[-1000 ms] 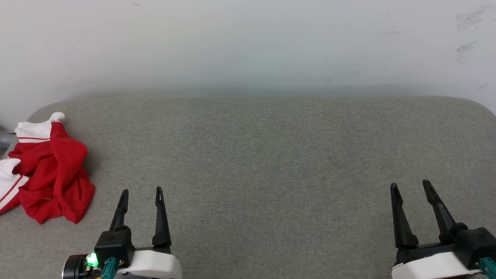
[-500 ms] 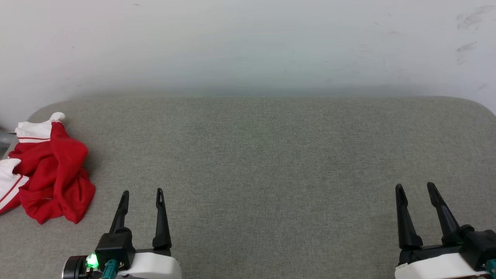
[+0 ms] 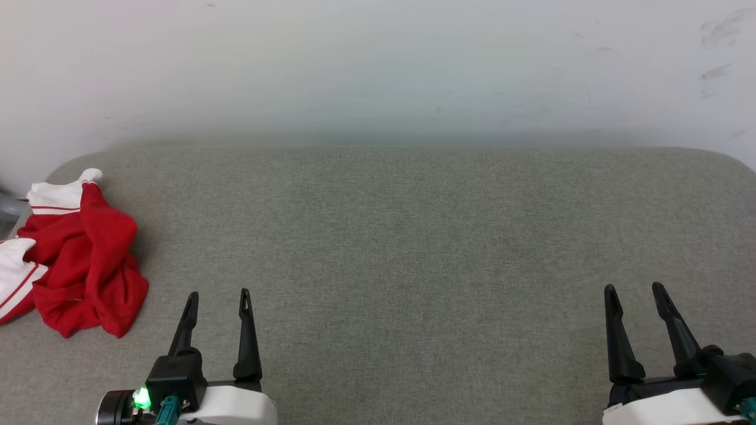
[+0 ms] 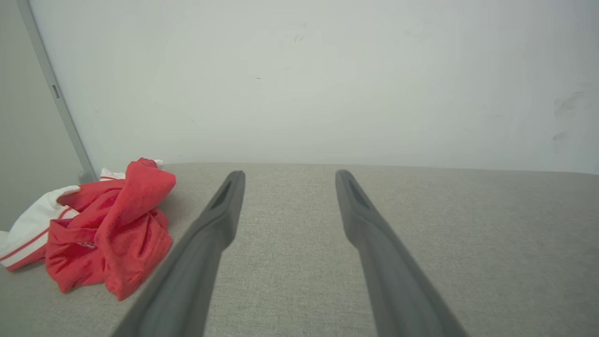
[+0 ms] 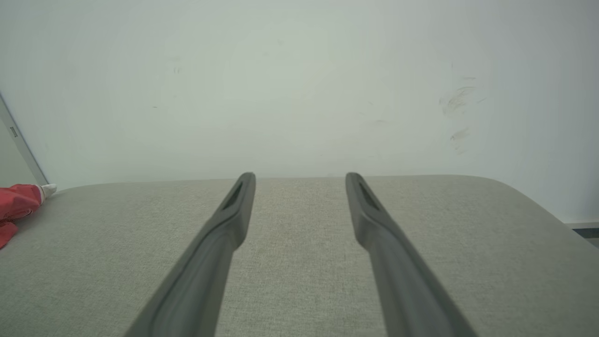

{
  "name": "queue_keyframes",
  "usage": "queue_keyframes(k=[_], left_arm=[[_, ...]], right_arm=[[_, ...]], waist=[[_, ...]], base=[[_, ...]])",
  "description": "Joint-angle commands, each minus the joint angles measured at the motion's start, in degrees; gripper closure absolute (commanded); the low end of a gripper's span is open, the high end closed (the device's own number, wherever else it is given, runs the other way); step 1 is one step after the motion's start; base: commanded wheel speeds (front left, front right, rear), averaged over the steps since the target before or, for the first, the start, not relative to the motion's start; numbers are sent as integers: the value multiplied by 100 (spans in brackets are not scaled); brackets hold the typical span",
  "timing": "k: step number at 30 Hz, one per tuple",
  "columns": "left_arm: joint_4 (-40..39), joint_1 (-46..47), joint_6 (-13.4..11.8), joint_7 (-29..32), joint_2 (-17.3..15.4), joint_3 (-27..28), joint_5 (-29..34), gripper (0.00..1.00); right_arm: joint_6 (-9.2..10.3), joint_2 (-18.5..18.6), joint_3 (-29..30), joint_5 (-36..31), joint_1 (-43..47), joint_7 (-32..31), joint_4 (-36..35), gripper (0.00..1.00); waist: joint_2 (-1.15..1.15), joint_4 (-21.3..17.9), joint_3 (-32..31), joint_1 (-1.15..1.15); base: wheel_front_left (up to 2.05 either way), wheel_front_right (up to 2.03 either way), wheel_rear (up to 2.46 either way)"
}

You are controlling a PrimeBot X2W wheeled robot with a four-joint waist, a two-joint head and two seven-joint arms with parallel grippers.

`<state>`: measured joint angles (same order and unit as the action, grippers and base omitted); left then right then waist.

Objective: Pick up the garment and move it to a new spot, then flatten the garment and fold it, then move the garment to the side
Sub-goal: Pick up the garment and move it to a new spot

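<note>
The garment (image 3: 80,262), red with white striped sleeves, lies crumpled at the far left of the grey padded surface (image 3: 401,236). It also appears at the left in the left wrist view (image 4: 107,229), and a scrap of it at the left edge of the right wrist view (image 5: 16,206). My left gripper (image 3: 218,294) hovers open at the lower left, a little to the right of the garment and apart from it, nothing between its fingers (image 4: 220,210). My right gripper (image 3: 635,288) hovers open at the lower right, far from the garment, its fingers (image 5: 236,206) bare.
A pale wall (image 3: 378,65) rises straight behind the padded surface. The surface has rounded back corners, one at the right (image 5: 529,196). A grey upright strip (image 4: 61,103) runs down the wall behind the garment.
The right gripper has drawn back slightly toward the lower right. The left gripper has barely shifted, and the garment's small drift matches a slight camera move.
</note>
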<state>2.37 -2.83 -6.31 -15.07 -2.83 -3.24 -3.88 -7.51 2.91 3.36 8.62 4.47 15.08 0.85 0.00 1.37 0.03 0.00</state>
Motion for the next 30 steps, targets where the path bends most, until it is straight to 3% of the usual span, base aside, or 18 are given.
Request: queue_keyframes(k=[1,9,30], left_arm=[[12,-13,7,-16,-10,10,-23,0],[13,38,21,-16,-9,83,-34,0],[54,-33,47,-16,-8,400,-219,0]], right_arm=[[4,-5,5,12,37,14,-1,0],[4,-5,-24,-34,68,14,-14,0],[4,-5,-105,-106,119,14,-65,0]], waist=[[0,25,3,0],[0,377,23,0],[0,2115,31,0]], base=[[0,0,0],[0,0,0],[0,0,0]])
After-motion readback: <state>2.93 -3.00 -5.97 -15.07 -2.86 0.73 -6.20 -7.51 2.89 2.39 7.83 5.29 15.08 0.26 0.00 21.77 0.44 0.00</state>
